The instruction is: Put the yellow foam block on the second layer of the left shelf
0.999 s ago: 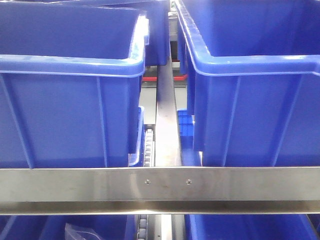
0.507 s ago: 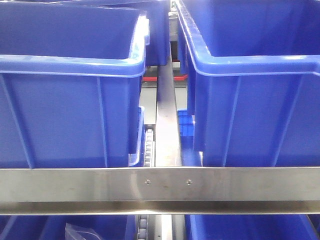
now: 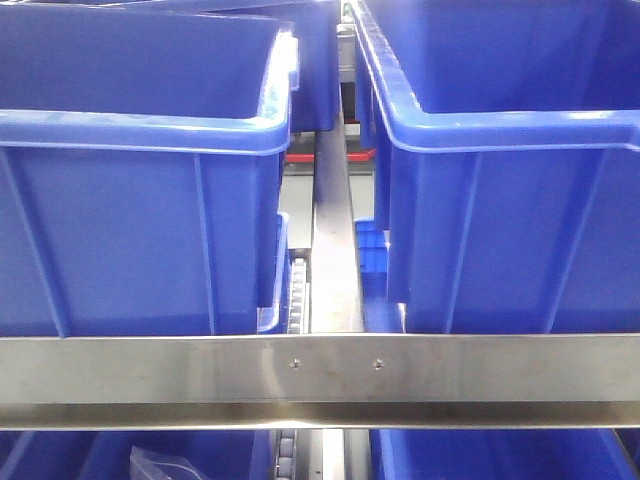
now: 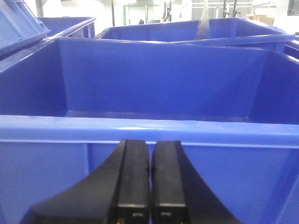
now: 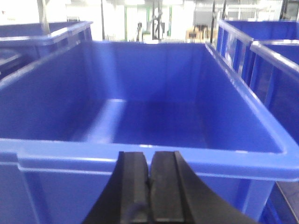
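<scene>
i'm looking through the front camera at two blue plastic bins sitting side by side on a steel shelf rail (image 3: 320, 365), the left bin (image 3: 140, 230) and the right bin (image 3: 510, 230) kept apart by a metal divider (image 3: 333, 250) running back between them. a strip of small rollers (image 3: 296, 295) is showing just left of that divider. below the rail, a bit of clear plastic bag (image 3: 160, 465) is peeking out of a lower bin.

the left gripper (image 4: 150, 186) is showing its two black fingers pressed together with nothing between them, pointing at the near rim of a blue bin (image 4: 149, 128) whose inside is looking bare as far as i'm seeing.

the right gripper (image 5: 149, 191) is likewise closed flat, fingers touching, holding nothing, and facing over the rim of another blue bin (image 5: 154, 156) with a bare floor.

i'm not finding the yellow foam block in any of these views, so i cannot tell where it is.
</scene>
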